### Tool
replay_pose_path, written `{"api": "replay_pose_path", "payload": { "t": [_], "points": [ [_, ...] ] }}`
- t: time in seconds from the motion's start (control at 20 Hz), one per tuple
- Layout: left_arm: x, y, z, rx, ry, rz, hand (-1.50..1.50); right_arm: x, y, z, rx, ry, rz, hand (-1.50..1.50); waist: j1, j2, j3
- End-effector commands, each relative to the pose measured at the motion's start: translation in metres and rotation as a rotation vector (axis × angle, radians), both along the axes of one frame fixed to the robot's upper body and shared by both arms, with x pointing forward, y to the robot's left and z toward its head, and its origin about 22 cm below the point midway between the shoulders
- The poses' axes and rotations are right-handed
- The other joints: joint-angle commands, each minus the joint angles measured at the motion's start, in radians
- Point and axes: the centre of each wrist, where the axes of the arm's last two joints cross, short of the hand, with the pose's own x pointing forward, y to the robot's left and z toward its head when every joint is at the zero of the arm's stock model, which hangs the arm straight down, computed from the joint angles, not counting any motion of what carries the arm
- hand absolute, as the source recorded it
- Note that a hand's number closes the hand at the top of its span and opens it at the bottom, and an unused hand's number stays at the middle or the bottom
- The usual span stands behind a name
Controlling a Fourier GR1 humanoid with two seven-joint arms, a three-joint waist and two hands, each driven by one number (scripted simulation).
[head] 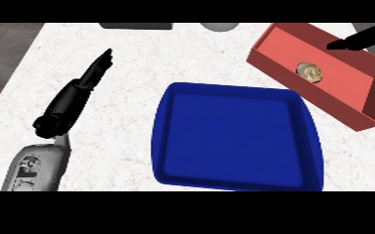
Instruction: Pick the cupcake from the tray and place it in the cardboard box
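Right robot hand [354,41], mostly cut off, grip unclear, just above the cupcake [310,72] in the box [344,96]; left robot hand [77,91] open

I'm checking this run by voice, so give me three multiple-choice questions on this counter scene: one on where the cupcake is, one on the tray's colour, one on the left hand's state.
1. Where is the cupcake?
A. on the tray
B. inside the box
C. on the bare counter

2. What colour is the tray?
A. blue
B. green
C. white

3. How is the left hand?
A. curled round the cupcake
B. open, fingers straight, holding nothing
C. pressed flat inside the tray

Answers:
1 B, it sits on the floor of the red box.
2 A, its rim and floor are deep blue.
3 B, it lies over the counter left of the tray with fingers extended.
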Motion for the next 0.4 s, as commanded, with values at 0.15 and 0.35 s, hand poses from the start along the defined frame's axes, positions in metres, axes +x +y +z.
{"api": "replay_pose_path", "payload": {
  "t": [0.15,0.35],
  "points": [
    [-0.008,0.006,-0.005,0.006,-0.004,-0.01,0.0,-0.016,-0.035,0.001,0.439,-0.056,-0.194,-1.5,0.02,0.008,-0.002],
    [-0.013,-0.003,-0.007,-0.002,-0.019,-0.016,0.0,-0.041,-0.069,-0.015,0.469,-0.115,-0.283,-1.5,0.027,0.012,0.0]
  ]
}}
